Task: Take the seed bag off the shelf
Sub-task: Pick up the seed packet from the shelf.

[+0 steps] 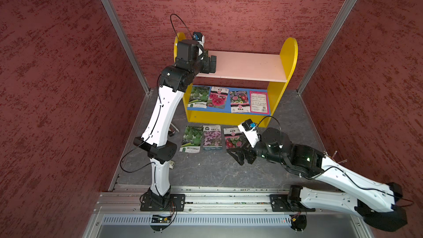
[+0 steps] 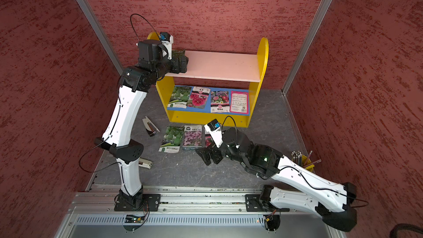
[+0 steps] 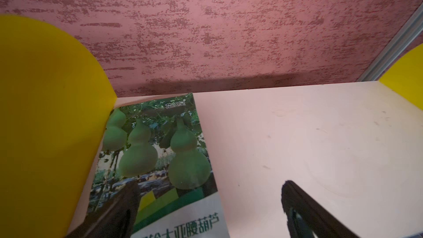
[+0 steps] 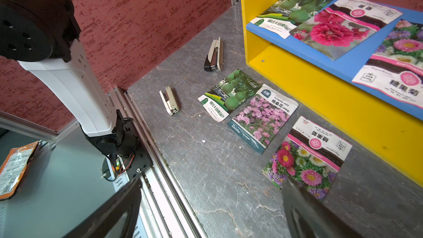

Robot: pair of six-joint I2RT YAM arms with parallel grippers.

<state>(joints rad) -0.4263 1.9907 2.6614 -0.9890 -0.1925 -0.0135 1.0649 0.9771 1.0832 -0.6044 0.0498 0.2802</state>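
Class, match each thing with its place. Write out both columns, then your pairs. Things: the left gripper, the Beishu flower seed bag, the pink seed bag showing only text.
Things:
1. left gripper
2. Beishu flower bag
3. pink text-side bag

Places:
A. lying on the grey table
B. at the pink upper board
C. lying on the blue lower board

Pairs: 1-B, 2-A, 3-C

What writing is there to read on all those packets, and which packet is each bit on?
"大亚腰葫芦": gourd bag on the pink board.
"FLOWERS SEED": pink-flower packet on the floor.
"格桑花": same packet.
"Beishu": same packet.
"糖果菊": aster packet on the floor.
"糖果菊": second aster packet on the blue board.
All other print: too small or blurred to read.
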